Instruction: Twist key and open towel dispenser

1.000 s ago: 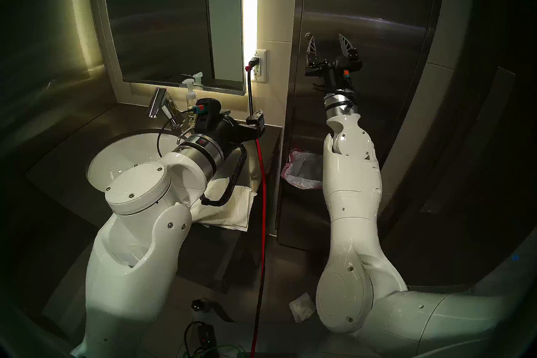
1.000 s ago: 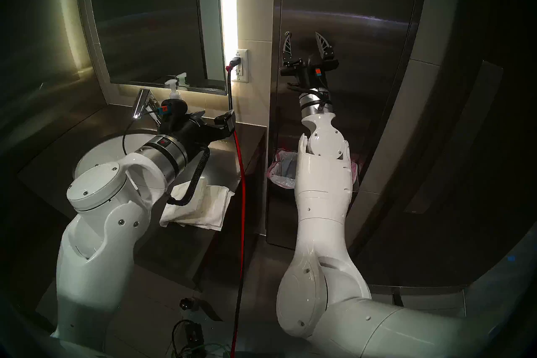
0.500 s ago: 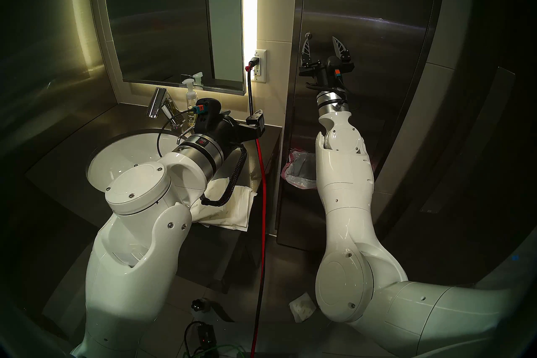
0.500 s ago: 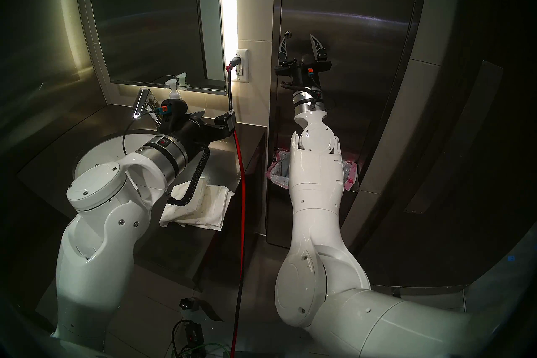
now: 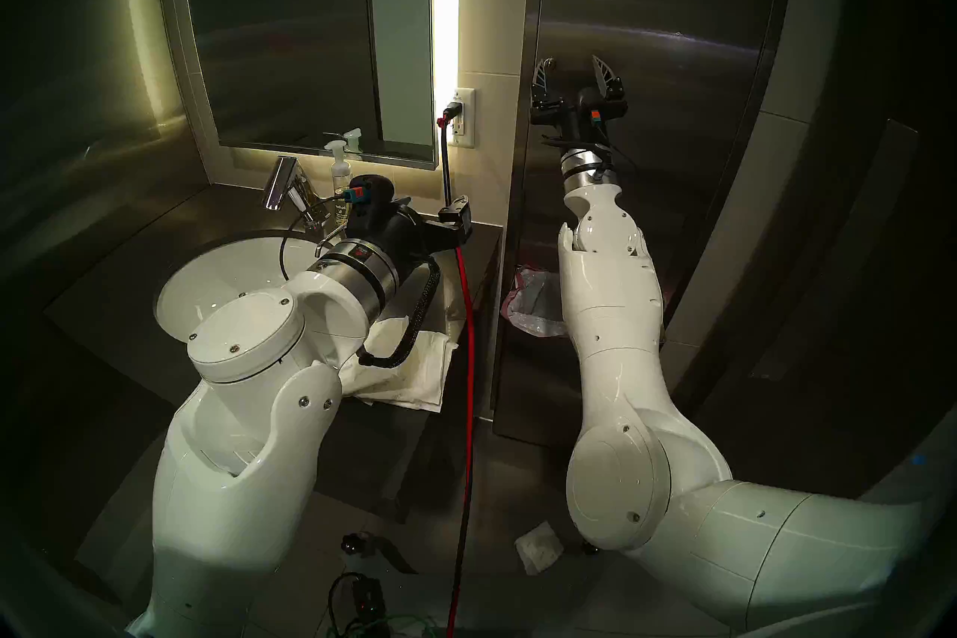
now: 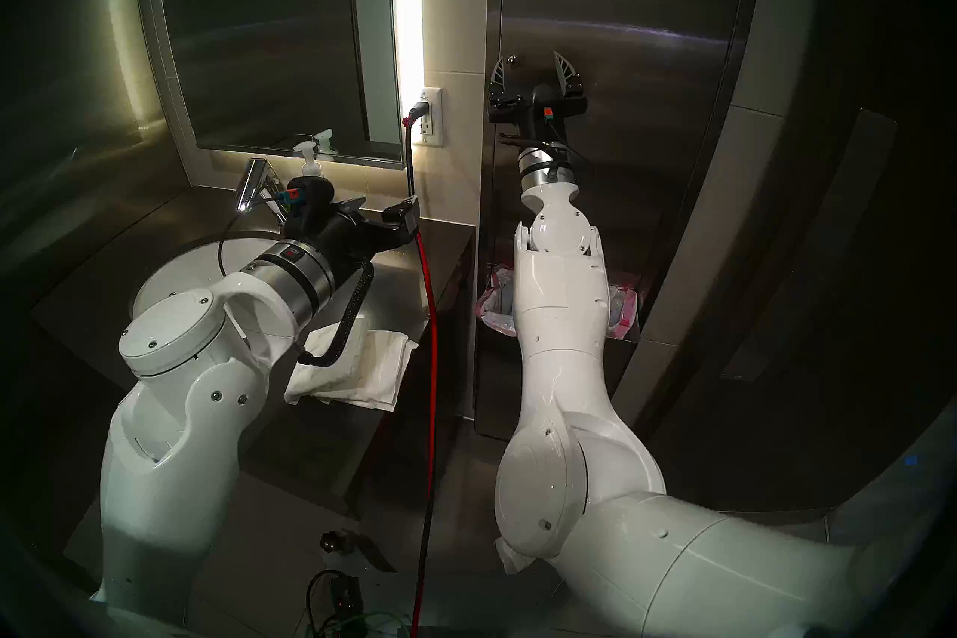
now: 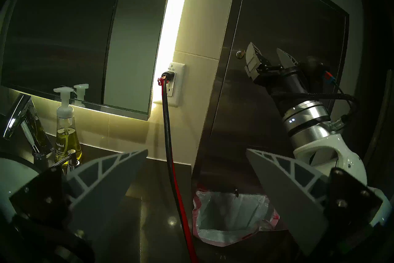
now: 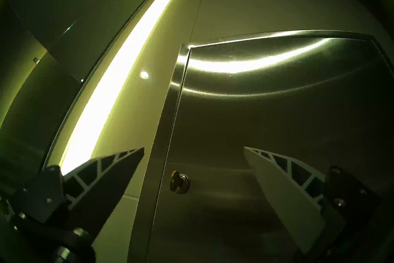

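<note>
The towel dispenser (image 5: 657, 15) is a tall brushed steel wall cabinet with its flat door shut; it also shows in the right wrist view (image 8: 277, 128). The key (image 5: 550, 62) is tiny and sits in a round lock at the door's left edge. It also shows in the left wrist view (image 7: 240, 53) and the right wrist view (image 8: 175, 179). My right gripper (image 5: 569, 65) is open in front of the door. The key lies between its fingers, close to the left finger, with no touch visible. My left gripper (image 7: 197, 150) is open and empty over the counter.
A pink-rimmed lined bin (image 7: 230, 219) sits in the dispenser's lower opening. A red cable (image 5: 468, 336) hangs from the white wall outlet (image 5: 462, 116). The mirror (image 5: 290, 26), sink (image 5: 233, 274), faucet (image 5: 282, 186), soap bottle (image 5: 340, 186) and loose paper towels (image 5: 414, 373) are at the left.
My right gripper has moved left along the door, so its left finger now stands beside the key. It stays open. The left arm has not moved.
</note>
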### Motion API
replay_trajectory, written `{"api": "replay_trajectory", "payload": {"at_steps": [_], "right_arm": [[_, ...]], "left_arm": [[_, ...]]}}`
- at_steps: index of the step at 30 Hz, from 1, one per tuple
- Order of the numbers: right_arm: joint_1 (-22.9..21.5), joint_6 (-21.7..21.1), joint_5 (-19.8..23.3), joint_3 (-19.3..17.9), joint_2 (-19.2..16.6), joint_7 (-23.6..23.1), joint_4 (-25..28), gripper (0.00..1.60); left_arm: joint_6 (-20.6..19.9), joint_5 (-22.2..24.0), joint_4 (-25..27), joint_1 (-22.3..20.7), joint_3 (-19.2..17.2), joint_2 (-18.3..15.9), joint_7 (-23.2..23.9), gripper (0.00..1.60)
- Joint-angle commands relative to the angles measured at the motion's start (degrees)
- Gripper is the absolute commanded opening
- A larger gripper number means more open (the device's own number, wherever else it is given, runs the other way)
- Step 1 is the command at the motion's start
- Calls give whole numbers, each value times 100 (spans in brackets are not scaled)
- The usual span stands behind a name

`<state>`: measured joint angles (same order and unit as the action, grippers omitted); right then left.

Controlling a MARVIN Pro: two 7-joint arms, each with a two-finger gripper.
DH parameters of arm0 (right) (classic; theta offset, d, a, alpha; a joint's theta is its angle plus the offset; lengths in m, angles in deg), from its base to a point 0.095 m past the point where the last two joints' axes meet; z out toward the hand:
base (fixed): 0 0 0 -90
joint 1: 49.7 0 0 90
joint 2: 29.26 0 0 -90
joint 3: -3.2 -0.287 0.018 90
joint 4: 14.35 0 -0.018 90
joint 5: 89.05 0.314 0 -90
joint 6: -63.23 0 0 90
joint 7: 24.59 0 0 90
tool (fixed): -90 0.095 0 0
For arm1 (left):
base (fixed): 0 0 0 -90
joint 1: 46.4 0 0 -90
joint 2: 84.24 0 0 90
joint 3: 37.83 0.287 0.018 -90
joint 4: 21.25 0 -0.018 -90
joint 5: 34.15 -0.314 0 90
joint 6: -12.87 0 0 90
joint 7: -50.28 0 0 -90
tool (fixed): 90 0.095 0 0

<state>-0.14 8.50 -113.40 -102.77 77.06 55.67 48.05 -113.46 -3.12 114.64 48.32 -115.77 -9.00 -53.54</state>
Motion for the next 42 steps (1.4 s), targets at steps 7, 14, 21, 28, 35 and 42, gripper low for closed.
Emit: {"api": "replay_trajectory", "payload": {"at_steps": [7, 14, 21, 28, 35, 42], "right_arm": [[-475, 37, -192, 59, 44, 318, -294, 134], [-587, 58, -284, 62, 39, 467, -446, 123], [-655, 84, -348, 46, 31, 585, -580, 80], [-653, 143, -408, 16, -35, 680, -780, 79], [-792, 196, -436, 18, -77, 781, -1035, 77], [-991, 210, -432, 25, -107, 861, -1250, 77]], "left_arm": [[2, -7, 55, -29, 11, 9, -4, 160], [1, -8, 56, -29, 11, 10, -5, 160], [-1, -9, 56, -29, 11, 10, -6, 160], [-2, -10, 57, -29, 12, 12, -7, 160], [-1, -10, 57, -29, 11, 12, -5, 160], [0, -10, 55, -28, 10, 11, -3, 160]]}}
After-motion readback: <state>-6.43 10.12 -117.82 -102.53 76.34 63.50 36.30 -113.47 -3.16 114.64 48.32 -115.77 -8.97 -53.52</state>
